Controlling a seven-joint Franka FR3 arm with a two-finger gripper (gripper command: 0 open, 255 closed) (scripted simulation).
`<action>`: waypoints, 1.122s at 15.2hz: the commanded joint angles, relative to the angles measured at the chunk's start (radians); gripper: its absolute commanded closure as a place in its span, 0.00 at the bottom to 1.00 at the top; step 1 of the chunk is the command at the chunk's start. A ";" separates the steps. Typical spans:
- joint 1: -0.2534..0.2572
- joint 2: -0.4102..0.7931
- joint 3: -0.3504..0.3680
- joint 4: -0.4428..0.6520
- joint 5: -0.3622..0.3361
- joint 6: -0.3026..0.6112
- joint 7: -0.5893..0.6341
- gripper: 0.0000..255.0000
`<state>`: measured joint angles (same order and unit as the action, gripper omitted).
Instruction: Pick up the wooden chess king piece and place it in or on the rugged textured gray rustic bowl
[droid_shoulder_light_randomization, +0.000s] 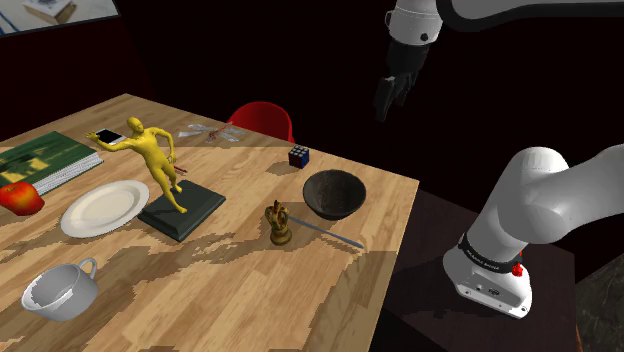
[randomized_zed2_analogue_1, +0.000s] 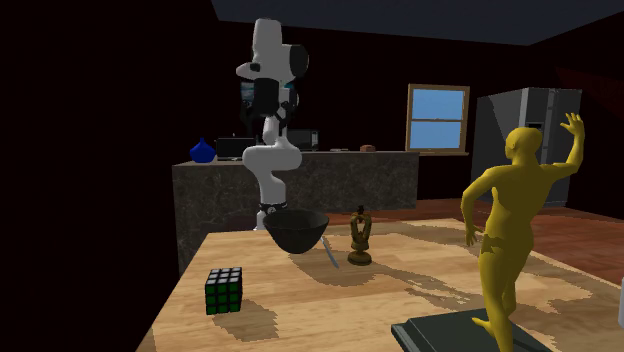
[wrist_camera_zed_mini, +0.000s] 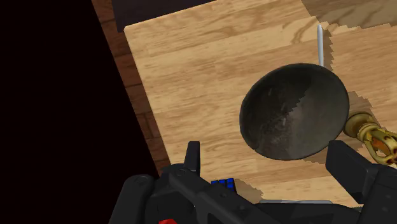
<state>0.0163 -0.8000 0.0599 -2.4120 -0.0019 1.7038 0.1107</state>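
Fingers (wrist_camera_zed_mini: 191, 158) wide apart (empty), high over bowl (wrist_camera_zed_mini: 294, 111).

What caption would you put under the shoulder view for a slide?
Gripper open, high over the wooden table; the chess king stands beside the dark bowl.

Table (droid_shoulder_light_randomization: 230, 290) carries all items. Bowl (droid_shoulder_light_randomization: 333, 193) near table's edge at shoulder view's right. Chess king (droid_shoulder_light_randomization: 278, 222) upright just left of bowl and nearer camera, apart from it. Thin rod (droid_shoulder_light_randomization: 340, 238) flat on table beside king, in front of bowl. Puzzle cube (droid_shoulder_light_randomization: 298, 157) behind bowl, slightly left. Figurine (droid_shoulder_light_randomization: 155, 160) stands on slab (droid_shoulder_light_randomization: 195, 215), left of king. Plate (droid_shoulder_light_randomization: 103, 207) left of slab. Cup (droid_shoulder_light_randomization: 60, 290) in front of plate. Book (droid_shoulder_light_randomization: 45, 160) far left. Chair (droid_shoulder_light_randomization: 262, 119) behind table's far edge.
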 joint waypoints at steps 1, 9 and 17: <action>0.000 0.000 0.000 0.000 0.000 0.000 0.000 0.00; 0.048 0.222 0.097 0.016 0.066 0.178 0.081 0.00; 0.082 0.486 0.191 0.104 0.090 0.330 0.161 0.00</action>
<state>0.0966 -0.3606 0.2391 -2.3284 0.0894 2.0092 0.2608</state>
